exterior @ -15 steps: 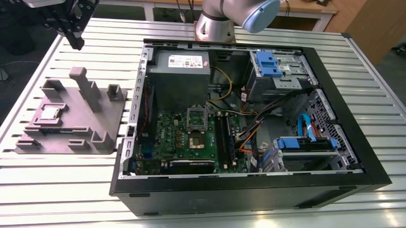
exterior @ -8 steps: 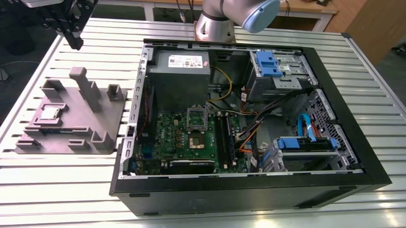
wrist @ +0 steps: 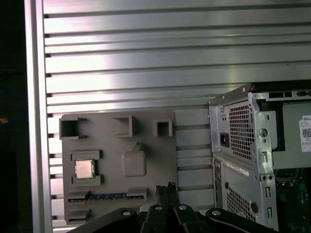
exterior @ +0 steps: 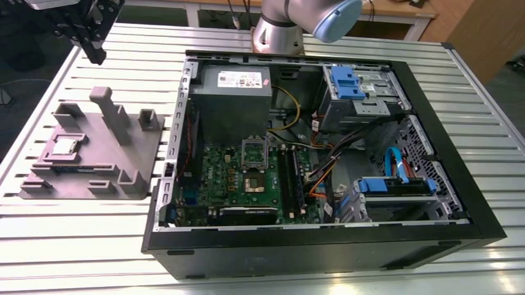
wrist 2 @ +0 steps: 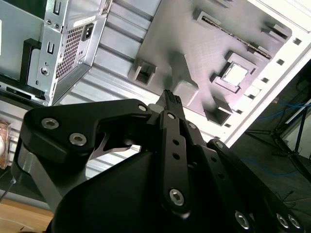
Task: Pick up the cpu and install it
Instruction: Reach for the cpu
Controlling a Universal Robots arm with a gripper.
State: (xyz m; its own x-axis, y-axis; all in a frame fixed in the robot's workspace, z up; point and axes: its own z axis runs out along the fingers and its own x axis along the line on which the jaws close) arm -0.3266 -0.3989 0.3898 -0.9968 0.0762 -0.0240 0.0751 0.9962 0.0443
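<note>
An open computer case (exterior: 328,246) lies on the slatted metal desk (exterior: 74,246), its green motherboard (exterior: 246,178) exposed. Just beside it, on the exterior view's left, a gray holder (exterior: 147,149) carries the cpu (exterior: 66,146), seated flat in a square recess. The tool (exterior: 96,56) hangs high above the holder, well apart from the cpu, its 2 fingers pressed together and gripping nothing. The arm's base (exterior: 277,34) stands behind the case.
</note>
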